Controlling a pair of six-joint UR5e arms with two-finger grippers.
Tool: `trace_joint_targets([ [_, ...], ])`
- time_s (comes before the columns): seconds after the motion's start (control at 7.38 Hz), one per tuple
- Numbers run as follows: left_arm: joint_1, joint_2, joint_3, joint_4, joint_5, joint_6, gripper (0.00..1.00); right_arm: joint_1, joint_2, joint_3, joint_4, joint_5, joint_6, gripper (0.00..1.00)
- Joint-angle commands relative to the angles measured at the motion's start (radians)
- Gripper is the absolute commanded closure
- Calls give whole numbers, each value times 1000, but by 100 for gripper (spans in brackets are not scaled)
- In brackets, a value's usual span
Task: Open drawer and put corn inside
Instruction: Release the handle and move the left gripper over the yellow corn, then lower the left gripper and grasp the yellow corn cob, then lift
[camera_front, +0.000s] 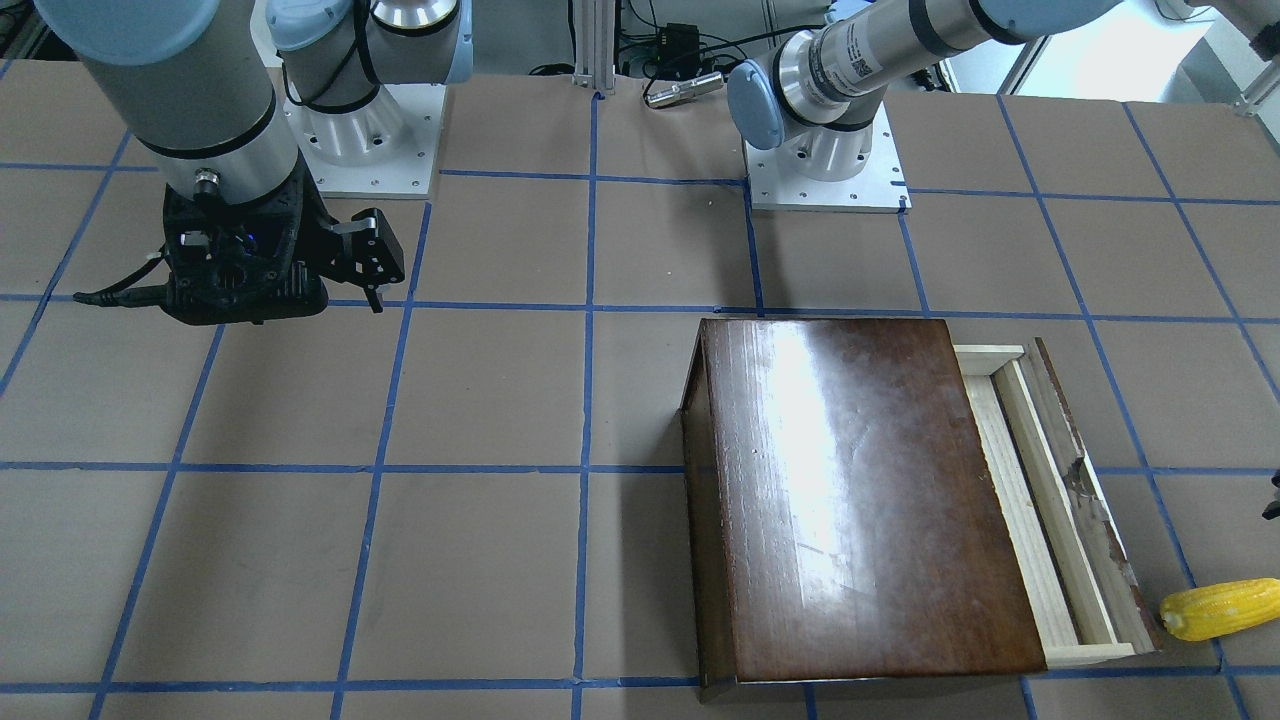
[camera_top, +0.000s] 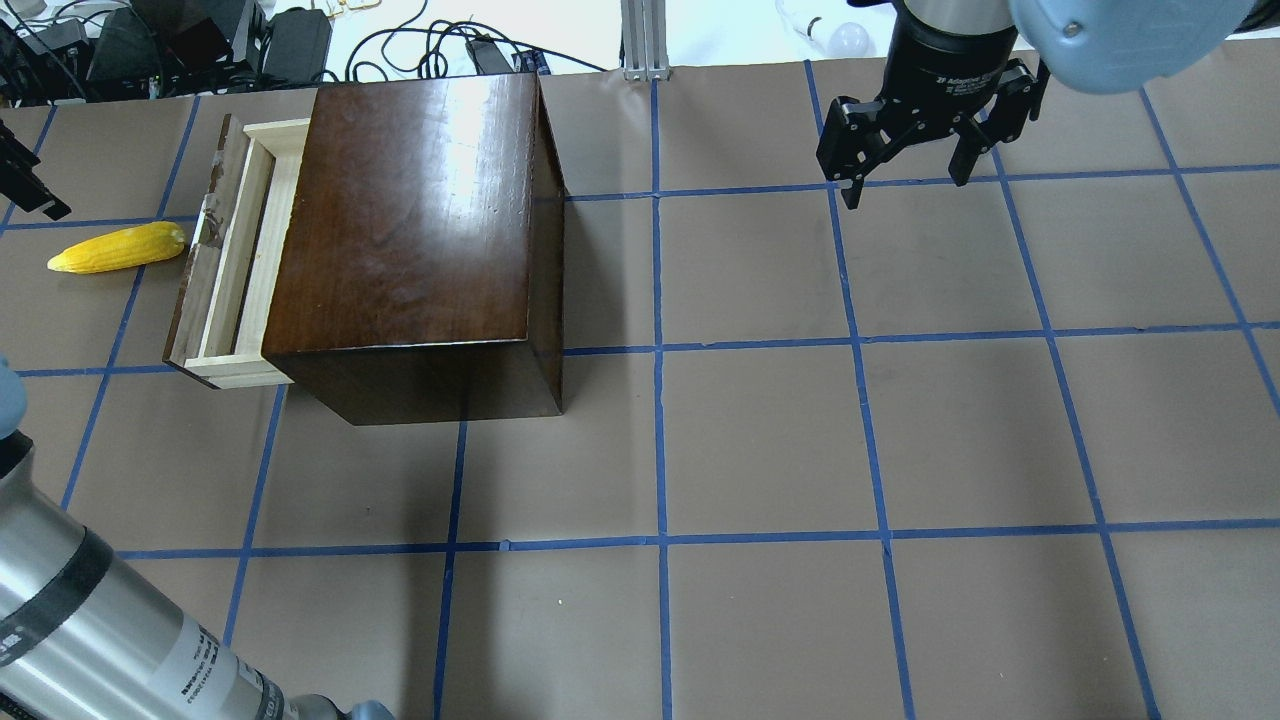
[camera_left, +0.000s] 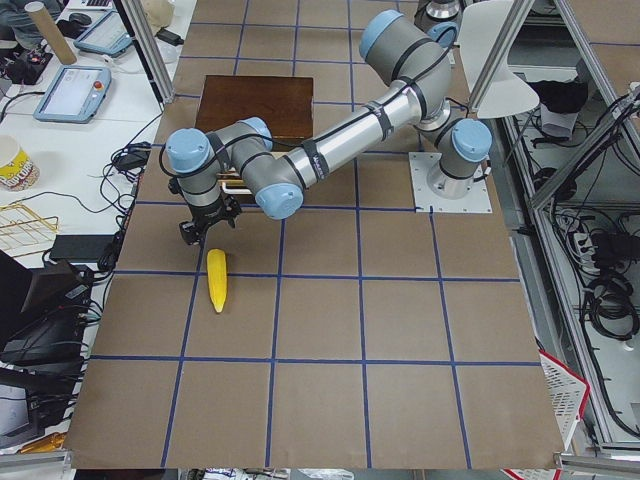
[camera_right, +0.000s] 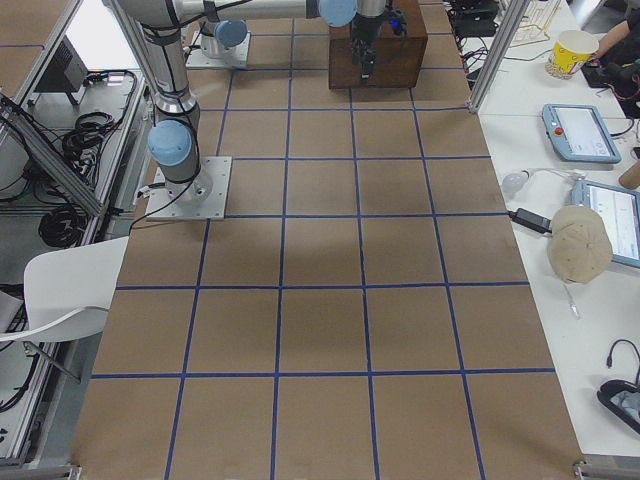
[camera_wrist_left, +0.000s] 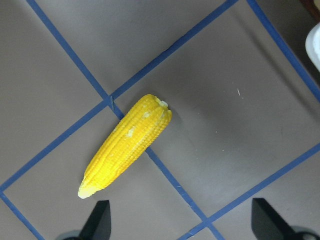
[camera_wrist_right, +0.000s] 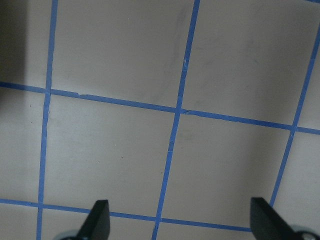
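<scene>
1. The cabinet (camera_top: 410, 220), glossy dark brown, is set near the far-left corner of the table (camera_top: 760, 440) (a brown surface crossed by blue tape lines (camera_top: 657, 270)).
2. The drawer (camera_top: 205, 270) is shown standing partly out of the cabinet toward the table's left edge. Its pale wooden tray is exposed behind a dark, chipped front panel.
3. The corn (camera_top: 118, 247) is laid on the table outside the drawer, just beside the front panel. Its tapered tip is pointed toward the left edge. Whether it touches the panel cannot be told.
4. The left gripper (camera_wrist_left: 181, 222) is held above the table near the left edge, close to the corn. Its jaws are spread wide and empty, and the cob is seen just ahead of them in the wrist view.
5. The right gripper (camera_top: 908, 185) is suspended over the right half of the table, well apart from cabinet and corn. Its jaws are likewise spread wide and empty, with only taped table seen beneath them.
</scene>
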Motion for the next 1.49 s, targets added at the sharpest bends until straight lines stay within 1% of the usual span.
trace_joint_targets([
  [0.0,19,-86,41,51,-8,229,0,0,0,0,0,0,2,0],
  [0.27,32,-135,19,62,-20,387,0,0,0,0,0,0,0,0],
  [0.41,32,-145,1,78,-17,500,0,0,0,0,0,0,2,0],
  [0.81,29,-169,-1,104,-20,503,0,0,0,0,0,0,0,0],
  [0.95,23,-172,1,121,-58,509,0,0,0,0,0,-2,0,0],
  [1.08,21,-174,1,122,-69,515,0,0,0,0,0,0,2,0],
  [1.36,22,-186,-1,142,-54,529,0,0,0,0,0,0,0,0],
])
